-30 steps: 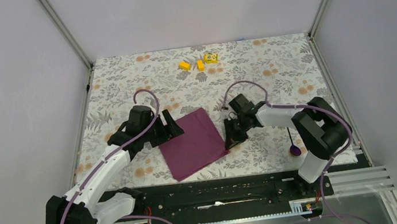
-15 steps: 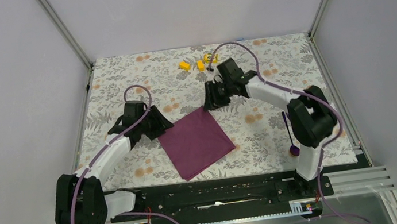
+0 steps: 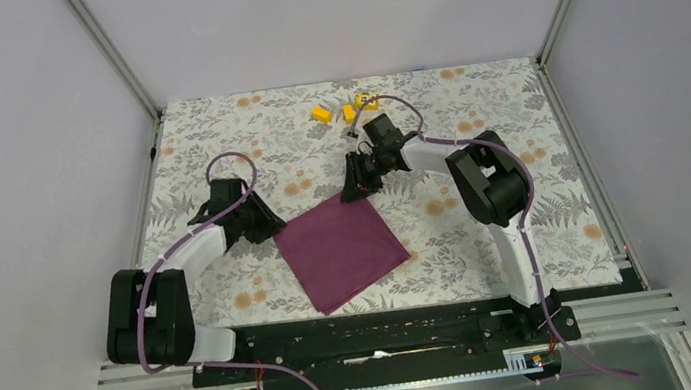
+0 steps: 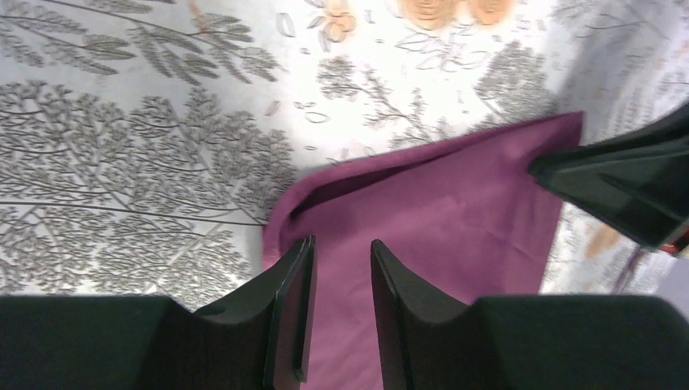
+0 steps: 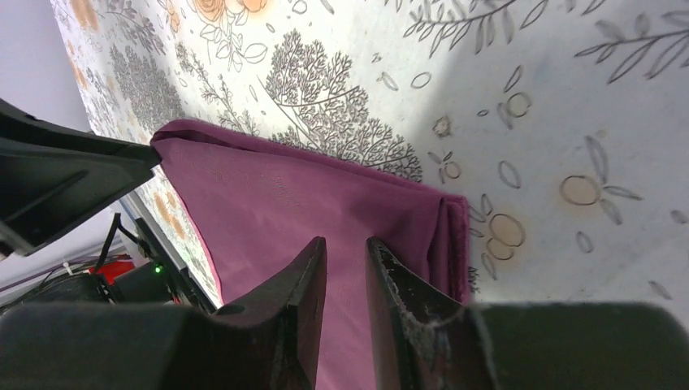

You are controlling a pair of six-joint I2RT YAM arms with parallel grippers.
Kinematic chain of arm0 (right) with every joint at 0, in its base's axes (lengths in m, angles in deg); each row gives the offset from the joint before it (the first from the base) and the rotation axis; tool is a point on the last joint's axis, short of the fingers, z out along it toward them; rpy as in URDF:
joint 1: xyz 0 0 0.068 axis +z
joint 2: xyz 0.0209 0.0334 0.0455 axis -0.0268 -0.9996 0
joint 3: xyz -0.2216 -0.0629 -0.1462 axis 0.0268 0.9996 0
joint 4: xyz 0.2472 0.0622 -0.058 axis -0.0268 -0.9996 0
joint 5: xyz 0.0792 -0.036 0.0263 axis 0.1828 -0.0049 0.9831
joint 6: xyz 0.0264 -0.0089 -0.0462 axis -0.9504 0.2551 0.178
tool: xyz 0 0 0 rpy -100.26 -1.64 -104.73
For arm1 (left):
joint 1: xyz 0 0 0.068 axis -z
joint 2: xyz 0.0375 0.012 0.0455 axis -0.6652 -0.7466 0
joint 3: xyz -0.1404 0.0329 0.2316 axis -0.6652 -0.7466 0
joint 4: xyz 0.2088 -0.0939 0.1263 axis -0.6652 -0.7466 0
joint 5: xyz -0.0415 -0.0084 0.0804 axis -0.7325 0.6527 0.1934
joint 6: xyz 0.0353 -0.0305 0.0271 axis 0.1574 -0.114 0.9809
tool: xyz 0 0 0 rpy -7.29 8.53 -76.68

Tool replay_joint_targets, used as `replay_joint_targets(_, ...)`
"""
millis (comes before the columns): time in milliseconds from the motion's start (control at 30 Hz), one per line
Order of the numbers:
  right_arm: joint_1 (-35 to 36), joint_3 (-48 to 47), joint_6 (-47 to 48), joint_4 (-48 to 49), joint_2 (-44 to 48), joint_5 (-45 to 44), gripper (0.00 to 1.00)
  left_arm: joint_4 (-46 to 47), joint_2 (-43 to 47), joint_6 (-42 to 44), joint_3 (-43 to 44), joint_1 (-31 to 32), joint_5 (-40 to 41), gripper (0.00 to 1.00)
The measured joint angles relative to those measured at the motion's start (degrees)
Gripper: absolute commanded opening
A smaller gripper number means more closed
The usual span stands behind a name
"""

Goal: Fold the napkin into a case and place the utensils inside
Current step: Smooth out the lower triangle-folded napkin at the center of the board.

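Plum-purple square cloth napkin (image 3: 341, 246) lies folded flat on the floral-clothed counter (image 3: 474, 128), turned as a diamond. Your left tool (image 3: 268, 227) sits at its left corner and your right tool (image 3: 354, 190) at the far corner, both tips over cloth. Each tool's jaws are parted narrowly, with nothing visibly pinched. The next fold likely starts from these two corners.

No writing, label, brand or number can be read anywhere. The tablecloth (image 3: 242, 128) bears only printed leaves and flowers.
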Motion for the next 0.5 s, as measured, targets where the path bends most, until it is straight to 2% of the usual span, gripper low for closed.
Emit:
replay_joint_targets(100,-1.0,-0.8,1.0,0.3,-0.7,1.0,0.37,0.1,-2.2,0.9,-0.3,-0.4,2.0,0.35)
replay_joint_targets(300,-1.3,-2.2,5.2,-3.5,0.8,-1.8,0.61,0.5,-3.9,1.3,-0.3,-0.6,3.0,0.39)
replay_joint_targets(500,-0.5,9.2,6.6,-7.3,14.9,-1.9,0.60,-1.5,0.5,1.6,-0.3,0.1,2.6,0.53)
